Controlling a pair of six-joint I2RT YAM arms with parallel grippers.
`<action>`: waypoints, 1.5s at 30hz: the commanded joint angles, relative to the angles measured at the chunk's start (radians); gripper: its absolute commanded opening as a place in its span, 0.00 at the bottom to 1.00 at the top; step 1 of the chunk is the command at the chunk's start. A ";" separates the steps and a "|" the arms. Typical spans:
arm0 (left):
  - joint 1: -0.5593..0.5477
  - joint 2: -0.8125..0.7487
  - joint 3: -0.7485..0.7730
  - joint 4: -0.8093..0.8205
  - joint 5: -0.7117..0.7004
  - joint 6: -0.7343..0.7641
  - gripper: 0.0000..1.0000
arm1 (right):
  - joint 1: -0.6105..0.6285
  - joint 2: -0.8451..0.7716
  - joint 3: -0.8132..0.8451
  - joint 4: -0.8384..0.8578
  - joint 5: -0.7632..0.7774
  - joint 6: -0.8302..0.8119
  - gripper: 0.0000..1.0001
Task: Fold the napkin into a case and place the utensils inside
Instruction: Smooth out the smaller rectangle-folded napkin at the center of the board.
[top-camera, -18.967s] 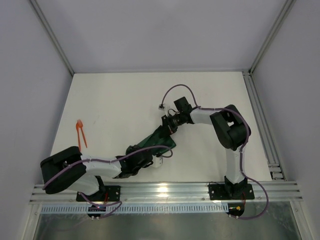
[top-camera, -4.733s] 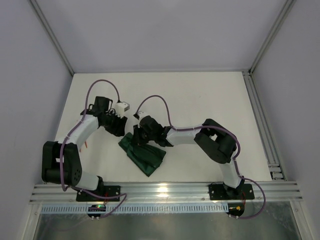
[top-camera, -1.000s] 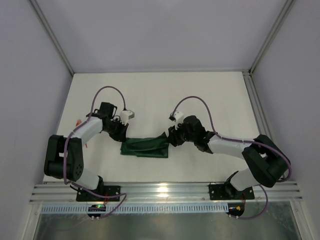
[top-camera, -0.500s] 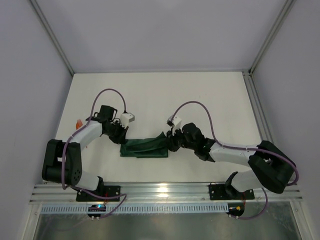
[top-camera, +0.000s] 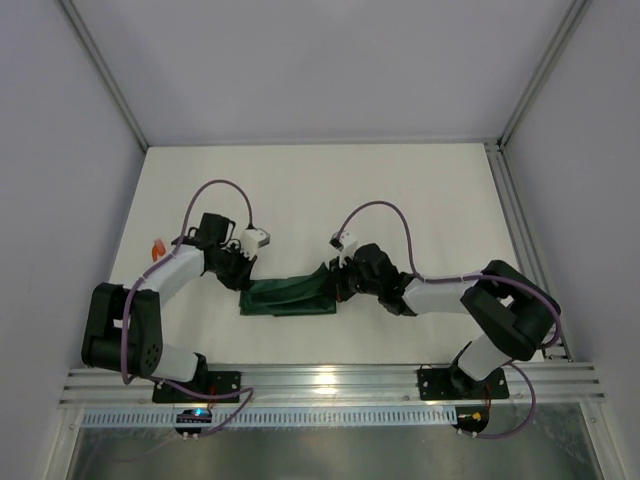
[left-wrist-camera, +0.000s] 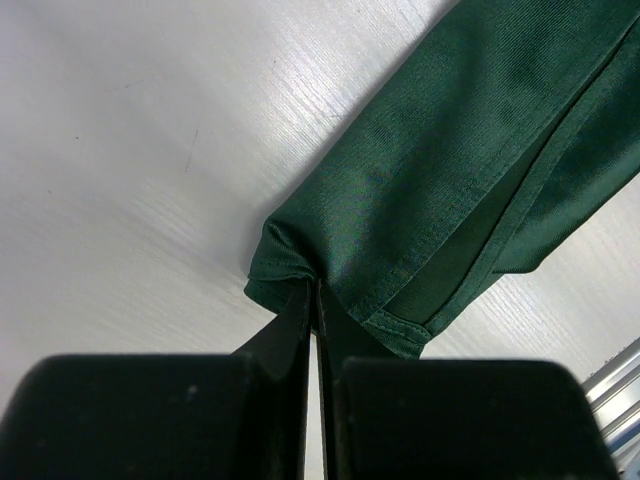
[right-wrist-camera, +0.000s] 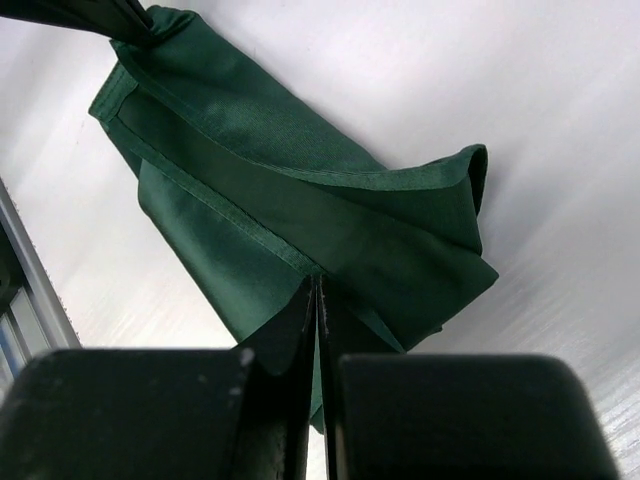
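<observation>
- napkin (top-camera: 290, 296): dark green, folded oblong (lying on the white table (top-camera: 400, 200)).
- left gripper (left-wrist-camera: 313, 300): jaws closed, pinching the napkin's left end.
- right gripper (right-wrist-camera: 316, 295): jaws closed, empty, just above the napkin's right end.

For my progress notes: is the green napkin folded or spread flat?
Folded: the napkin is a narrow band, and both wrist views show stacked hemmed layers.

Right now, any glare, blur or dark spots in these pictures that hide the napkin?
Top view: even light, glare on the rail, napkin dark, its folds hard to read. Left wrist: weave sharp, left tool black and blurred up close. Right wrist: table washed out at upper right, folds clear, right tool a dark blur.
</observation>
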 joint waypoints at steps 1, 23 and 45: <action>-0.008 -0.030 -0.005 0.024 -0.010 0.012 0.00 | 0.001 -0.066 0.050 0.016 -0.008 -0.002 0.04; -0.022 -0.090 0.026 -0.016 -0.004 0.009 0.00 | -0.027 0.159 0.030 0.074 0.017 0.130 0.04; -0.199 -0.203 -0.146 -0.079 -0.126 0.220 0.00 | -0.027 0.208 -0.007 0.134 0.061 0.279 0.04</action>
